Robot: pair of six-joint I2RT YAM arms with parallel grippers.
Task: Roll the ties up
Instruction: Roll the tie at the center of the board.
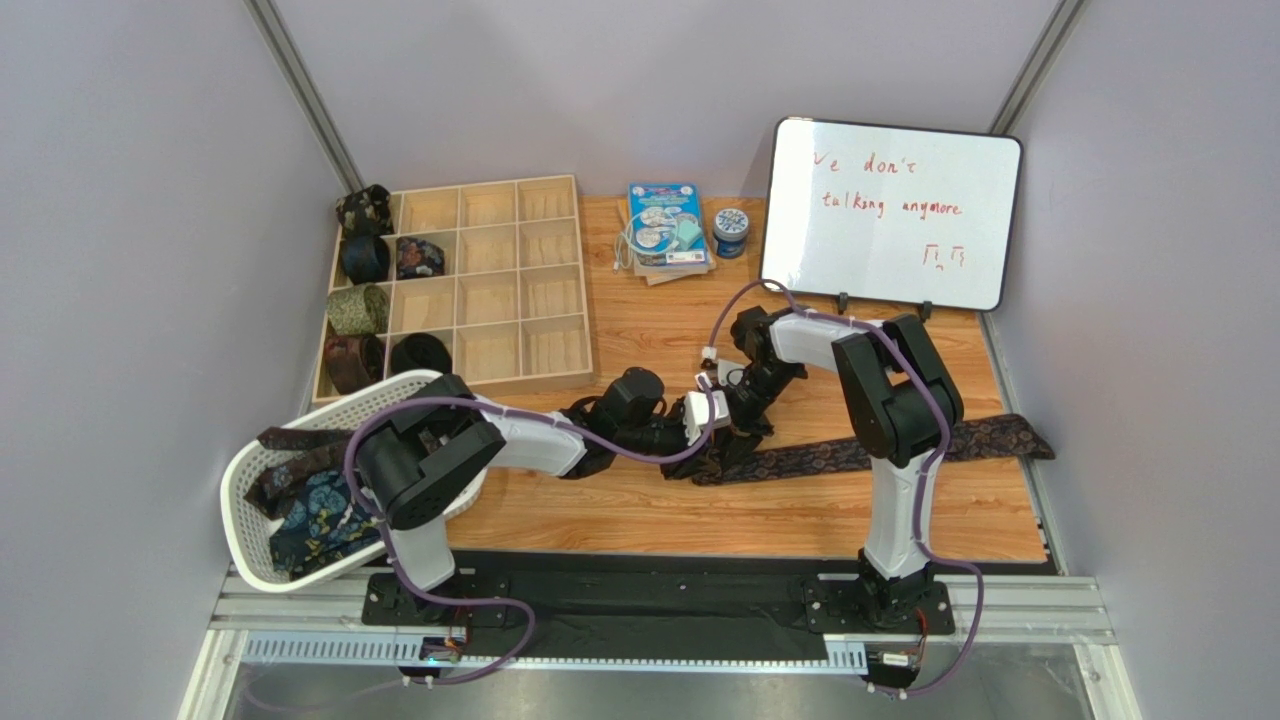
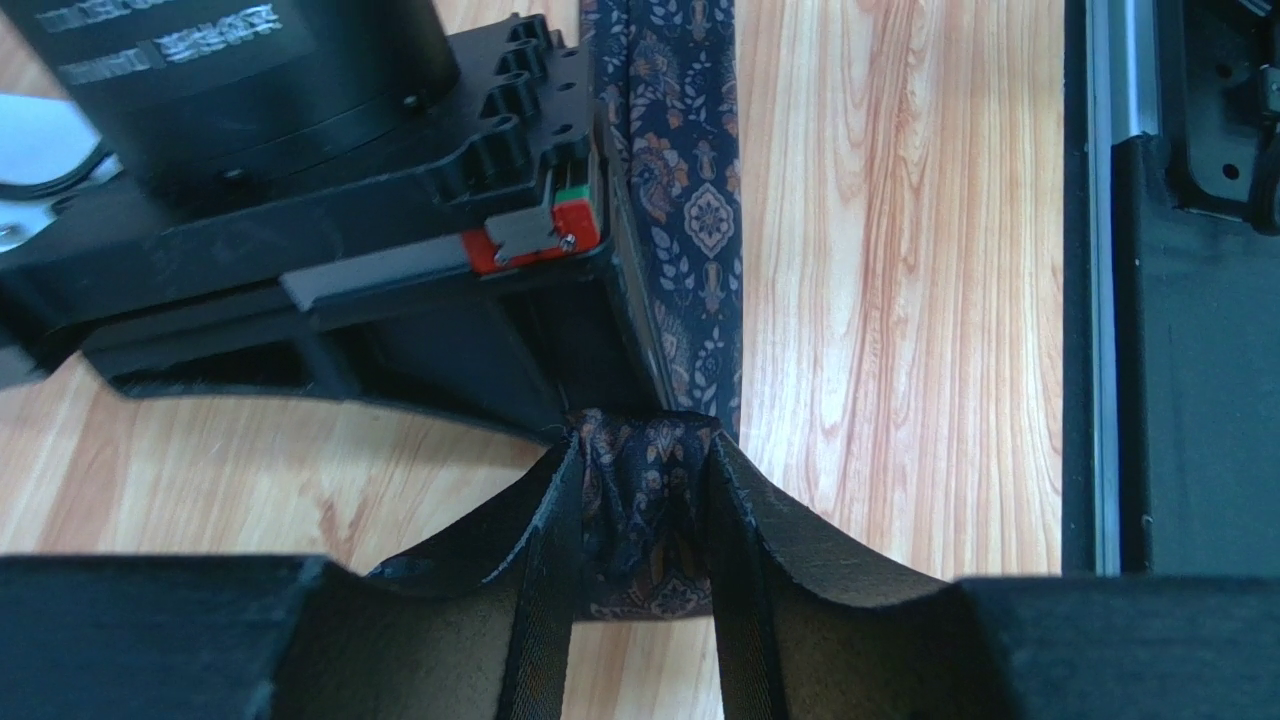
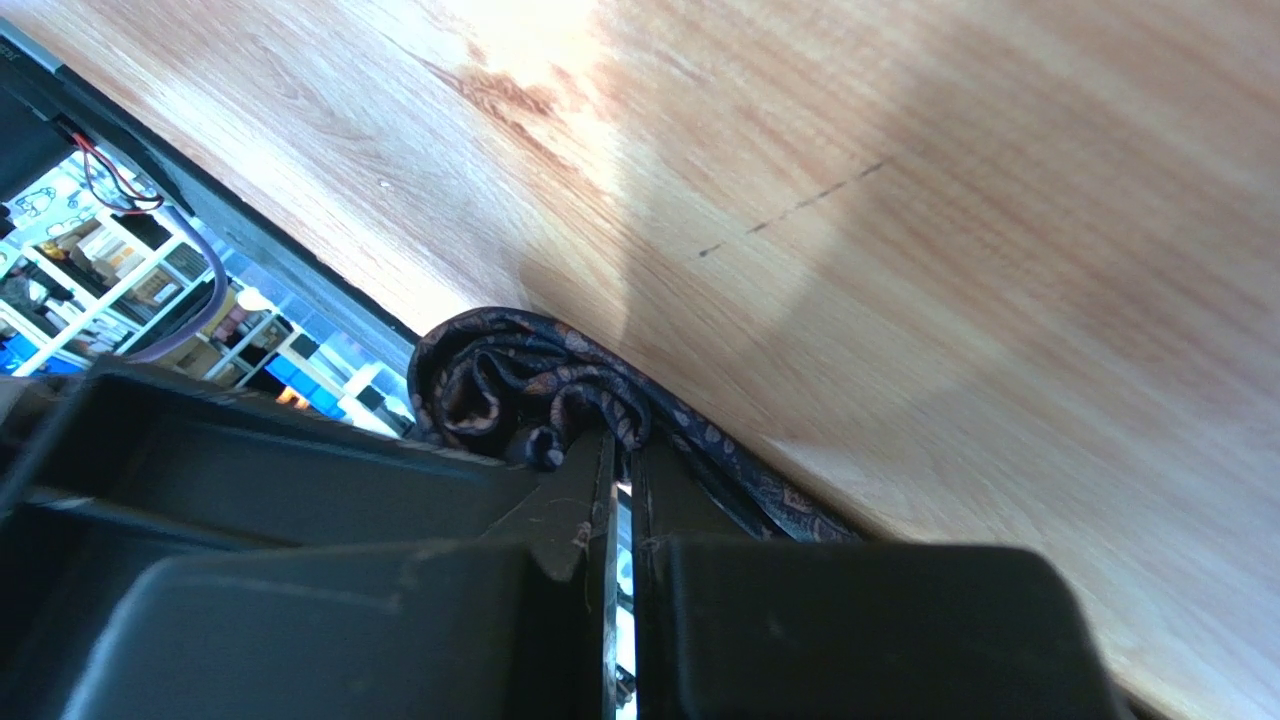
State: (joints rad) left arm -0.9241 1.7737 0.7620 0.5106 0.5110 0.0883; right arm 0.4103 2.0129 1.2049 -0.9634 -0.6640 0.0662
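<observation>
A tie lies across the table's near middle, running right. The basket sits near left, the compartment tray behind it, the whiteboard far right.

The tabletop carries one light wooden tray of square compartments, which holds six small rolled coils of dark patterned fabric. There is one long dark paisley necktie. One white mesh basket contains at least two loose ties: one brown-maroon tie and one navy-teal tie. I also count one white writing board, one small blue round tin and one blue packet.
</observation>
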